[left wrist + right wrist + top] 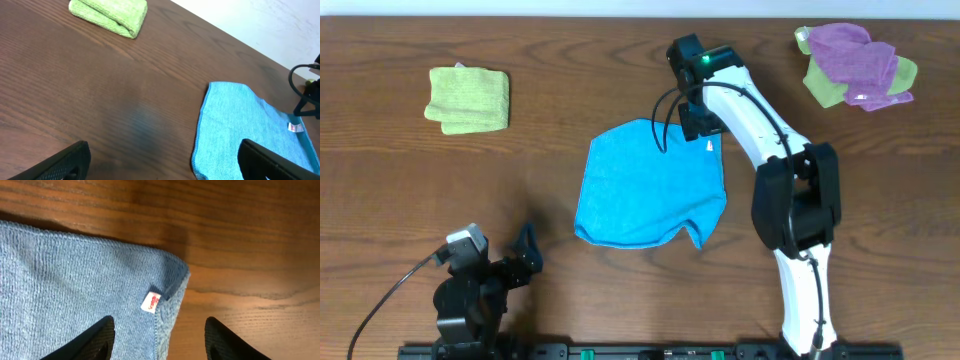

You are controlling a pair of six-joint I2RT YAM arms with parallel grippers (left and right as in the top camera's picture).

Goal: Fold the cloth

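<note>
The cloth [645,185] is bright sky-blue and lies spread on the brown table, with its near right corner a little puckered. My right gripper [701,124] hangs over the cloth's far right corner. In the right wrist view the right gripper [158,326] is open. One finger is over the cloth [75,270] and the other over bare wood, with the hemmed edge and a white tag [151,301] between them. My left gripper [525,245] sits near the table's front left. The left gripper [165,152] is open and empty, with the cloth [240,125] off to its right.
A folded light green cloth [468,98] lies at the far left, also seen as the green cloth [110,14] in the left wrist view. At the far right corner a purple cloth [855,55] is heaped on another light green cloth [825,88]. The right arm [790,200] reaches across the right side.
</note>
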